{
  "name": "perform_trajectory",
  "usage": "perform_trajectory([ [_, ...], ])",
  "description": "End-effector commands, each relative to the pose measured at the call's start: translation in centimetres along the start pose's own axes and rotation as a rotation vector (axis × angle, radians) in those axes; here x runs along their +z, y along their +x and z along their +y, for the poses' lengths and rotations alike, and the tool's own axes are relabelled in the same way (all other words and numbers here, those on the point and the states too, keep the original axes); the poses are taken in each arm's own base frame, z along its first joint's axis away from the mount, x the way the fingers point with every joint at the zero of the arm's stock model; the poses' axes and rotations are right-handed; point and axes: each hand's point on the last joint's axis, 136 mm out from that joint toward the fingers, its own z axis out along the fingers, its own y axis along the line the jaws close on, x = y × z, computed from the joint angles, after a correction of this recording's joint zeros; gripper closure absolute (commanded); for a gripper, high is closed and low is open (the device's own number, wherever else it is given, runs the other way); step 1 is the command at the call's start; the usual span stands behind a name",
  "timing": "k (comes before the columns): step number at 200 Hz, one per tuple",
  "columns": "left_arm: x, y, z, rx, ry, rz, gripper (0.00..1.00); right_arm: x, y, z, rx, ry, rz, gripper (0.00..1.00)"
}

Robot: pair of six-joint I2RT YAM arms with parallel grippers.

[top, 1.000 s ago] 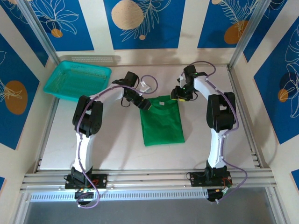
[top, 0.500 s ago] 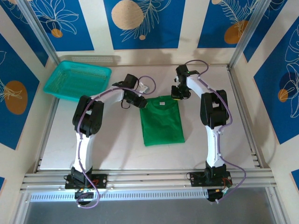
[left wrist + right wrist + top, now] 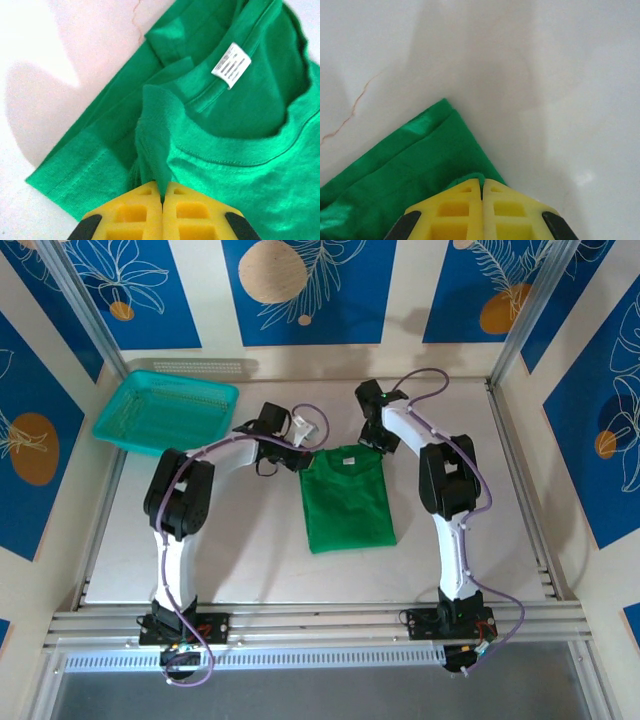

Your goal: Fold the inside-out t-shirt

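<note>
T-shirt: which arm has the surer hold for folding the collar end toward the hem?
Left, probably: left gripper pinches a thick t-shirt ridge by the collar; right gripper bites only a thin corner edge.

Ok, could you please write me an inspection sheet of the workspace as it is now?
Surface: white table, smooth, carrying the shirt and the basket.
Job's things: bright green cloth t-shirt, lying as a rectangle, collar at the far end, pale neck label showing.
Clutter: teal plastic mesh basket, far left corner, apart from the shirt.
Grippers: left claw shut on a fold beside the collar; right claw shut on the shirt's far right corner.
Cables: purple cables loop along both arms.
Surroundings: blue and cream flower-patterned walls; metal frame rails.
</note>
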Motion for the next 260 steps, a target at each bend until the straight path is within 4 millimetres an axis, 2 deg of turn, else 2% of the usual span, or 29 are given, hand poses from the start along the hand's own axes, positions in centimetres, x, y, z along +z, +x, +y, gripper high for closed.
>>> perform_trajectory([
  [1, -1.0, -1.2, -0.3, -0.009, 0.03, -0.081, 1.0, -3.7, -1.8, -1.1, 0.186, 0.075, -0.141, 0.96],
  [29, -1.3, -0.8, 0.2, -0.044, 0.02, -0.118, 1.0, -4.9, -0.7, 0.8, 0.22, 0.069, -0.152, 0.93],
  [59, -2.5, -0.8, 1.9, -0.086, -0.012, -0.18, 1.0, -4.2, -0.4, 2.5, 0.227, -0.01, -0.092, 0.87],
  [64, -2.7, -0.9, 2.1, -0.091, -0.018, -0.19, 1.0, -4.1, -0.4, 2.9, 0.223, -0.037, -0.074, 0.82],
  [72, -2.9, -0.8, 2.6, -0.102, -0.022, -0.198, 1.0, -4.2, -0.6, 3.5, 0.211, -0.087, -0.045, 0.64],
  [76, -3.0, -0.7, 2.8, -0.11, -0.024, -0.202, 1.0, -4.3, -0.7, 3.8, 0.193, -0.115, -0.035, 0.6],
  [84, -3.0, -0.7, 3.1, -0.122, -0.019, -0.211, 1.0, -4.9, -1.0, 4.2, 0.16, -0.165, -0.036, 0.46],
  [89, -2.9, -0.7, 3.2, -0.129, -0.012, -0.214, 1.0, -5.4, -1.4, 4.5, 0.124, -0.202, -0.046, 0.43],
  [113, -2.4, -0.6, 4.0, -0.16, 0.001, -0.228, 1.0, -7.5, -2.7, 5.1, -0.068, -0.403, -0.105, 0.42],
  [130, -1.9, -0.4, 4.6, -0.192, 0.004, -0.232, 0.98, -8.3, -2.9, 4.7, -0.185, -0.572, -0.05, 0.39],
  [143, -1.7, -0.4, 5.0, -0.211, 0.002, -0.231, 0.97, -7.9, -2.3, 3.9, -0.291, -0.651, 0.03, 0.38],
  [151, -1.6, -0.2, 5.3, -0.221, -0.013, -0.223, 0.96, -7.0, -1.8, 3.2, -0.34, -0.654, 0.08, 0.37],
  [158, -1.5, 0.0, 5.7, -0.232, -0.031, -0.216, 0.91, -6.2, -1.6, 2.7, -0.364, -0.64, 0.108, 0.38],
  [170, -1.4, 0.4, 6.4, -0.254, -0.06, -0.204, 0.72, -5.5, -0.9, 2.4, -0.383, -0.651, 0.144, 0.4],
  [179, -1.4, 0.6, 6.4, -0.261, -0.061, -0.197, 0.66, -5.2, -0.3, 2.3, -0.381, -0.655, 0.161, 0.42],
  [193, -2.0, 0.5, 5.7, -0.244, -0.049, -0.191, 0.62, -5.0, 1.2, 2.1, -0.398, -0.626, 0.174, 0.43],
  [210, -4.3, -0.2, 4.5, -0.189, -0.097, -0.205, 0.59, -5.1, 2.8, 0.8, -0.408, -0.56, 0.172, 0.44],
  [225, -6.7, -0.6, 3.2, -0.142, -0.213, -0.179, 0.45, -5.7, 4.3, -0.2, -0.38, -0.55, 0.17, 0.44],
  [235, -7.6, -0.7, 1.9, -0.144, -0.237, -0.152, 0.43, -6.1, 5.9, -0.5, -0.354, -0.573, 0.192, 0.44],
  [248, -7.8, 0.0, 0.0, -0.215, -0.206, -0.108, 0.43, -6.4, 8.3, -0.8, -0.356, -0.613, 0.226, 0.44],
  [260, -6.8, 1.5, -2.0, -0.343, -0.137, -0.053, 0.42, -6.2, 10.2, -1.1, -0.37, -0.616, 0.254, 0.45],
])
